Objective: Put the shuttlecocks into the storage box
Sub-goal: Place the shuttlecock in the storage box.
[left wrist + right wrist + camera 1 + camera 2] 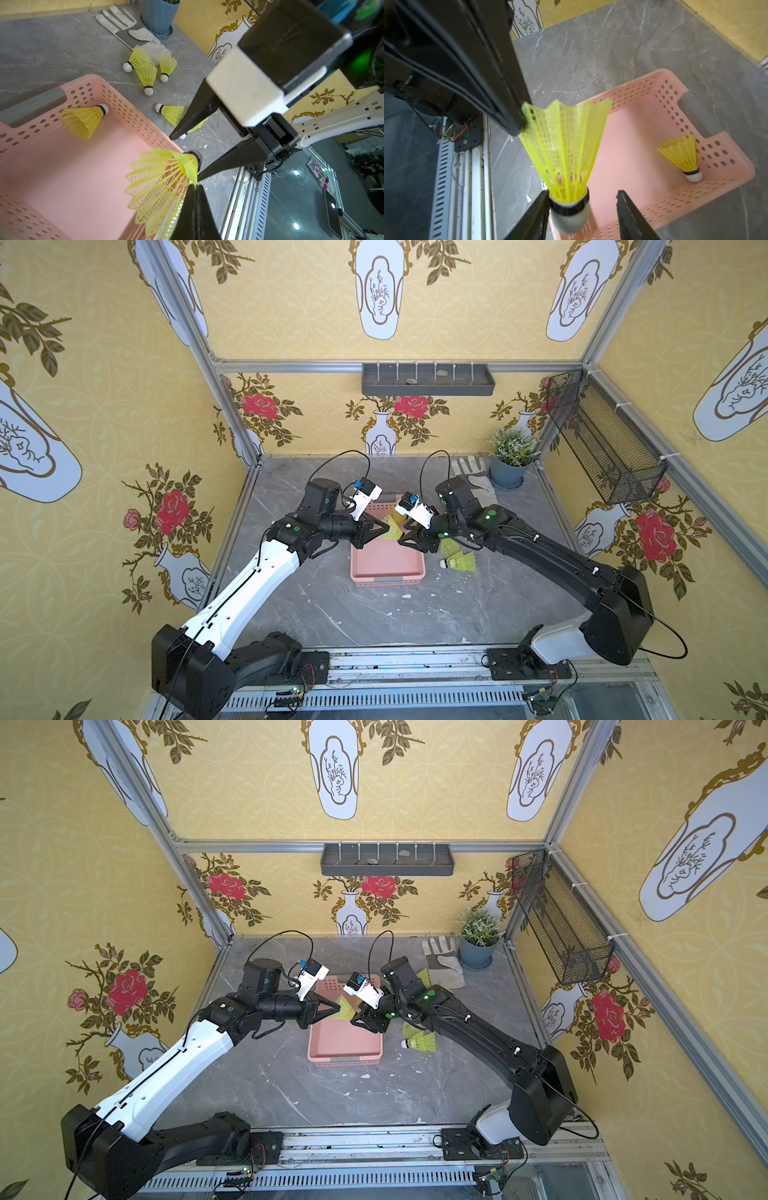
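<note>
The held shuttlecock (160, 182) is suspended above the storage box (124, 116), close to the box's right long wall, with its skirt turned toward the left arm and its white tip toward the right arm. The rim of the skirt is pinched by the left gripper (194, 187), whose jaws are pressed together on the yellow mesh. The right gripper (582, 193) is spread around the tip. One finger (537, 207) is laid against the black band, while the other is separated from the tip by a clear gap. In both top views the two grippers are seen tip to tip over the box.

The storage box is set in the middle of the bench (374, 614), its short ends turned toward the front and back edges. A second shuttlecock (83, 120) is seen lying on the box floor in the far right corner, its tip against the perforated wall beside the grey label tab (35, 106).

A pair of shuttlecocks (459, 562) is laid on the bench just beside the box's right wall. A cluster of three shuttlecocks (147, 79) is gathered farther toward the back right corner, at the cuff of a white glove (124, 22). That corner is occupied by a potted plant (509, 470).
</note>
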Robot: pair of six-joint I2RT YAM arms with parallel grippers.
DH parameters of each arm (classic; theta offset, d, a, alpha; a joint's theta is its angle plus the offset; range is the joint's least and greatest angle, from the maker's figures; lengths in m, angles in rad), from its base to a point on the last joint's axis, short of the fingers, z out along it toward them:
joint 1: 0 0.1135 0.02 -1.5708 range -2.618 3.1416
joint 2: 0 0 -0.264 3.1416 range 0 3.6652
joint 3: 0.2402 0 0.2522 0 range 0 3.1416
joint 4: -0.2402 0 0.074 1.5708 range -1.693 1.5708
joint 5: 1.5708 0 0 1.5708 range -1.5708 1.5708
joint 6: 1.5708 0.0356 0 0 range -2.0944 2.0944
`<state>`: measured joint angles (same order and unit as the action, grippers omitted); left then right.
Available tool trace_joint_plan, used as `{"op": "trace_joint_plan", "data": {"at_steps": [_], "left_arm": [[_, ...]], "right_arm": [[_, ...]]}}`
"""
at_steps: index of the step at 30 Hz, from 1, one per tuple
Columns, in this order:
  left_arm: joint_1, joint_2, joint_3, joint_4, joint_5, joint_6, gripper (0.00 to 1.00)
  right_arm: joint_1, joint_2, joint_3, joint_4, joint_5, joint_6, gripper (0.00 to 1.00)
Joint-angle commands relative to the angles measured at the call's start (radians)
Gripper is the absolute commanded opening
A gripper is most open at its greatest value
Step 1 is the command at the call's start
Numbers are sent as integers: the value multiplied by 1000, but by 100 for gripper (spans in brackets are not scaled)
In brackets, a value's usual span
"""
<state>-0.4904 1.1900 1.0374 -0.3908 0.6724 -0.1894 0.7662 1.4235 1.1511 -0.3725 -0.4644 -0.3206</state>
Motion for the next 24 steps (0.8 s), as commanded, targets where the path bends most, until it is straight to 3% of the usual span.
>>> {"op": "trace_joint_plan", "data": {"at_steps": [1,8,19,24], "left_arm": [[1,-13,-41,155,-113,-103,0],[1,-30,-126,271,-302,-236,0],[1,73,-111,283,-371,-345,0],[0,154,-72,237,-376,-360,0]], "right_arm": [[-7,-40,-58,175,131,65,55],[2,-124,-173,331,476,208,54],[4,-221,-266,342,759,299,55],[2,-272,-305,333,822,340,55]]}}
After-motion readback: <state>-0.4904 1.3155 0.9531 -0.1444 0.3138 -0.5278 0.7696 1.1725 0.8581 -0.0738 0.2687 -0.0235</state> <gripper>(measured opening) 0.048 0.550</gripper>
